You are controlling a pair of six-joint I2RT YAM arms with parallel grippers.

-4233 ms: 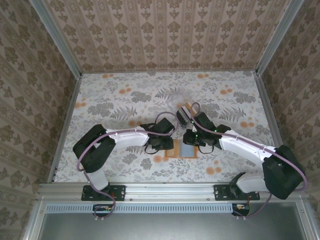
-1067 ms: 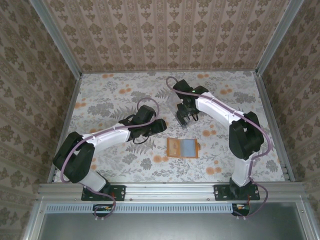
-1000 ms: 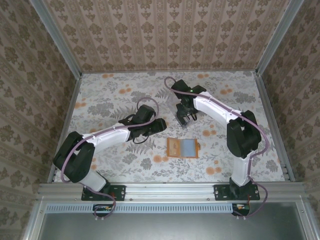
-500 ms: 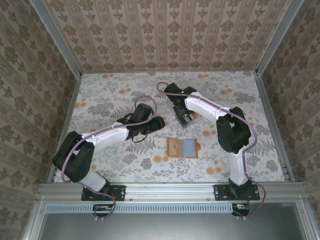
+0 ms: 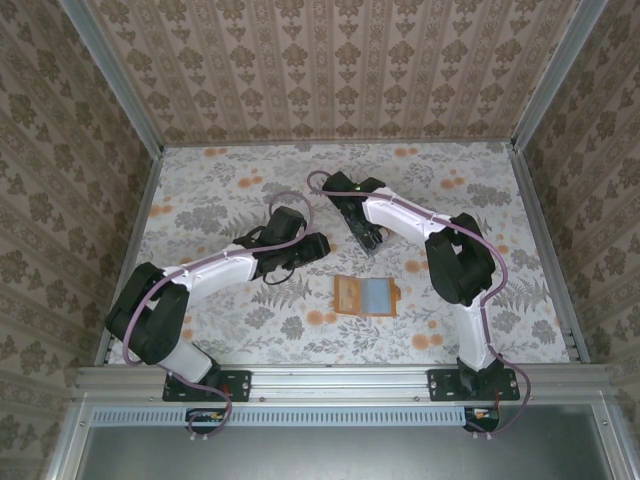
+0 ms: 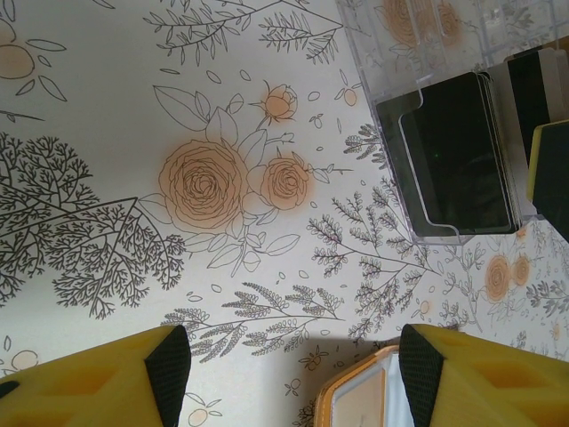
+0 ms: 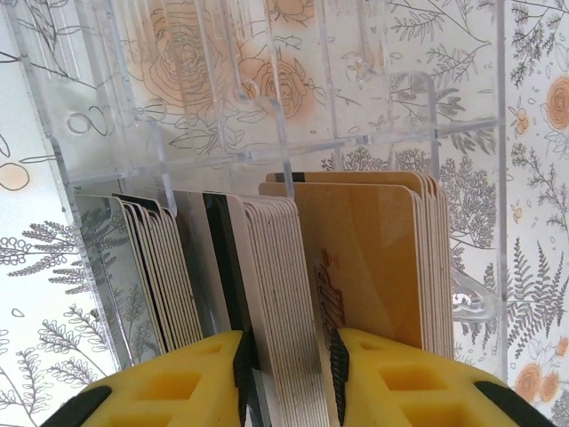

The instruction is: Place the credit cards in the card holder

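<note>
Now, your left gripper point(image 6: 293, 360) hangs spread above the table point(image 6: 89, 107), one open card holder point(image 5: 366, 296) near it. Your right gripper point(image 7: 289, 356) straddles several credit cards point(image 7: 280, 285) among three bunches in one clear box point(image 7: 222, 107); you cannot tell whether it pinches them.

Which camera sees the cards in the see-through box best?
The right wrist view: the credit cards stand on edge in the clear box, close up. Left wrist shows dark ones through its wall; from the top they're too small.
</note>
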